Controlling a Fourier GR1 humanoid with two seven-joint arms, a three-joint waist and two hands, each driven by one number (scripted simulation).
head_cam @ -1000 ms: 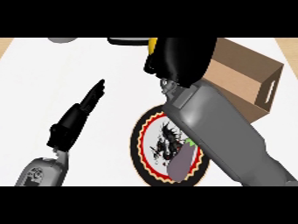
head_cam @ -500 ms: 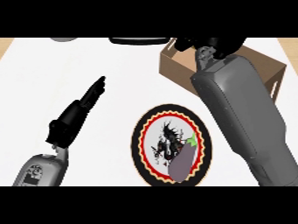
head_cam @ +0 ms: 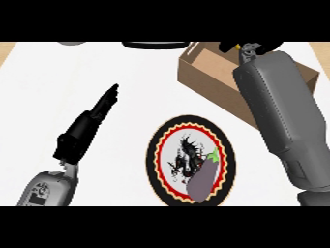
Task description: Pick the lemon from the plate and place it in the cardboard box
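- A sliver of yellow, the lemon (head_cam: 236,47), shows over the open top of the cardboard box (head_cam: 203,72), at its far side, touching the right hand (head_cam: 257,47).
- The right hand hangs over the box's far rim. Most of it is hidden behind its own forearm (head_cam: 281,111) or cut off at the view's upper edge, so I cannot tell whether it clasps the lemon.
- The forearm crosses the box's right half and covers that wall. The box's inside is plainly visible left of the forearm.
- The plate (head_cam: 152,160) lies on the counter (head_cam: 32,97) nearer the robot than the box, holding only an eggplant (head_cam: 204,178).
- The left hand (head_cam: 82,133) rests well left of the box, its fingers straight and pressed together, holding nothing.
- Left of the box, a dark object (head_cam: 153,44) and a grey one (head_cam: 71,42) are cut off and cannot be identified.
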